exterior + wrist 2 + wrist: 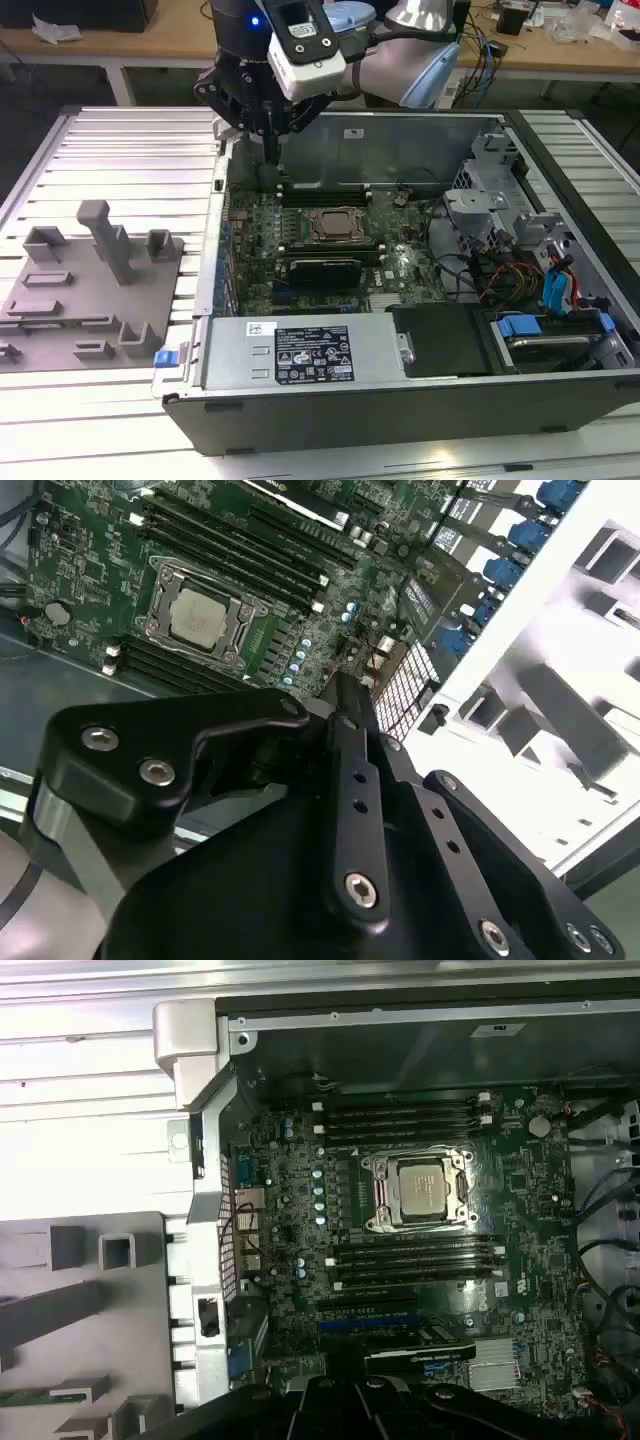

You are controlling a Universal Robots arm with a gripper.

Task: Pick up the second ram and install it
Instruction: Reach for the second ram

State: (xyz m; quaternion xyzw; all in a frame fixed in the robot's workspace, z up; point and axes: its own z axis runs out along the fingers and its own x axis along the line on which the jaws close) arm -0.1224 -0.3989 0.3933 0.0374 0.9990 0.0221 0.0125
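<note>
exterior view: high, angled into case (pixel 400 410) | both wrist views: nearer, downward | shared: CPU socket (pixel 418 1190)

Room lies open above the CPU socket (pixel 418 1190) and memory slots (pixel 400 1118), the gripper (pixel 272 155) hanging there; the case wall (pixel 214 250) on the exterior view's left, expansion card (pixel 320 268) and drive cage (pixel 482 190) hem it

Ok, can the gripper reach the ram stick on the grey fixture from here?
Probably yes. The gripper hangs over a corner of the case, and the ram stick lies uncovered on the grey fixture outside it; only the fixture's upright posts stand near it.
</note>
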